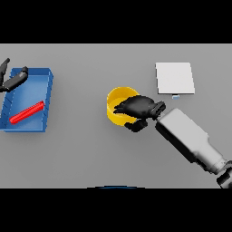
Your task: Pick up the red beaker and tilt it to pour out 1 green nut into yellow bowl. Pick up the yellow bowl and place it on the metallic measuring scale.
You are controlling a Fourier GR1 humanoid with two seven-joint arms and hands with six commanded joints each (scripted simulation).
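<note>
Right hand (pixel 138 108) curled over yellow bowl (pixel 117 105) rim.

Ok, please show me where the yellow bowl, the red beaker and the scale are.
yellow bowl (pixel 113 105): head view, on its left rim.
red beaker (pixel 27 113): head view, mid-body, lying in the blue tray.
scale (pixel 175 77): head view, centre of its plate.

The desk (pixel 90 154) is plain grey. The bowl (pixel 117 102) is bright yellow. The beaker (pixel 27 113) is red and shiny. It lies in a blue tray (pixel 49 84). The scale (pixel 175 78) is a pale whitish grey with a tiny light blue spot. Both the right robot hand (pixel 138 108) and the left robot hand (pixel 11 79) are black. The right arm (pixel 190 138) is white and grey.
</note>
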